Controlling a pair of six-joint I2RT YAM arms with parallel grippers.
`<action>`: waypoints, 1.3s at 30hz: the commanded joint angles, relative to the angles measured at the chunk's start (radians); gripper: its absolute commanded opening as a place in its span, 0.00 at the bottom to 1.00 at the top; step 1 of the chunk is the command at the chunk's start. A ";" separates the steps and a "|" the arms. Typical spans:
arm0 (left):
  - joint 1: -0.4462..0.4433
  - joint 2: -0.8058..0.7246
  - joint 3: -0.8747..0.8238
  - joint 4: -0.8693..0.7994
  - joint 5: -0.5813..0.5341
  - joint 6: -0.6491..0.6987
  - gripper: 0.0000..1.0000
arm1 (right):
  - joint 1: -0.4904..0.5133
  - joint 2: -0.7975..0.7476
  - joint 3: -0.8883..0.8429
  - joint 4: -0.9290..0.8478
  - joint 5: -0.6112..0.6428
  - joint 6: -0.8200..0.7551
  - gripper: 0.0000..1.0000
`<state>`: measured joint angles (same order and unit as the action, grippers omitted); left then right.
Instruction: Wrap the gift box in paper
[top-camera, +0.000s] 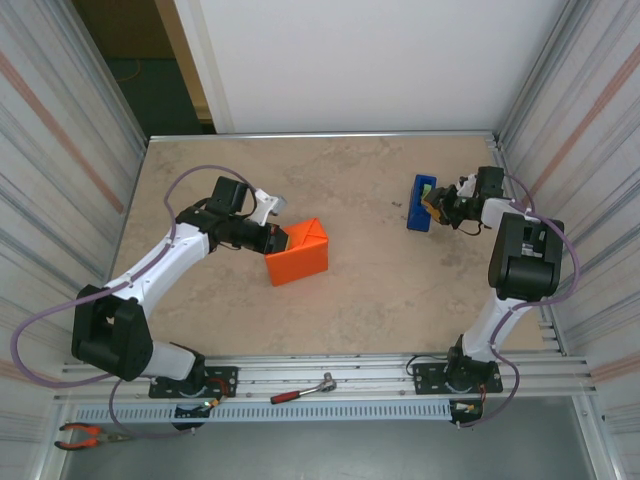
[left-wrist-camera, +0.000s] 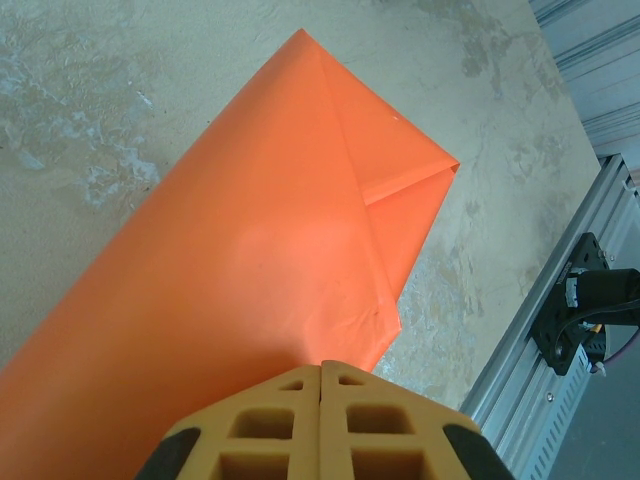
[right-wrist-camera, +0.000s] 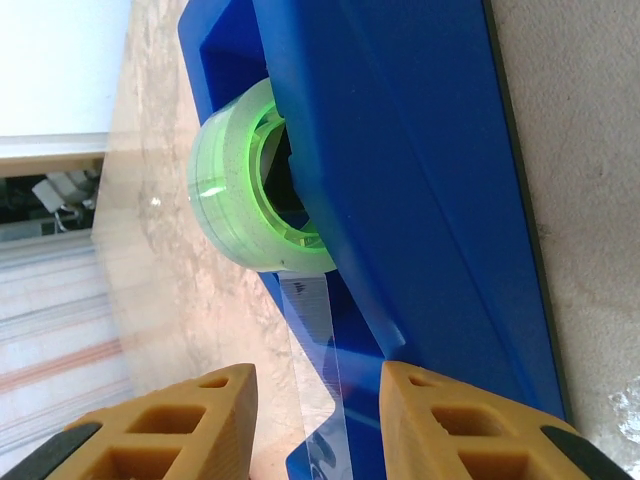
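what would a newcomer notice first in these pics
The bright orange paper, folded into a blocky parcel left of centre in the overhead view, with the left gripper shut at its edge. Next, the blue tape dispenser at the far right, its green-cored tape roll showing, and the right gripper open around a loose strip of tape.

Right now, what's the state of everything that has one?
paper, folded into a boxy parcel, end flap creased to a triangle
left fingers, shut, at the parcel's edge
right fingers, open, either side of the tape strip
tape dispenser, on the table, roll loaded
tape strip, drawn out from the roll, running between the right fingers
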<state>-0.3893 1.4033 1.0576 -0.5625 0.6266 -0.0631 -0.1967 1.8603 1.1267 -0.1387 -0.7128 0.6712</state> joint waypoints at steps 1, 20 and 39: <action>-0.014 0.049 -0.057 -0.071 -0.084 0.025 0.00 | 0.005 0.025 -0.018 0.001 -0.014 -0.018 0.34; -0.014 0.049 -0.059 -0.068 -0.078 0.023 0.00 | 0.005 -0.022 -0.030 0.008 -0.034 -0.001 0.00; -0.017 0.045 -0.064 -0.066 -0.073 0.021 0.00 | 0.029 -0.223 -0.111 0.030 -0.041 0.076 0.00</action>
<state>-0.3889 1.4010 1.0531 -0.5549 0.6270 -0.0635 -0.1761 1.6970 1.0458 -0.0967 -0.7120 0.7242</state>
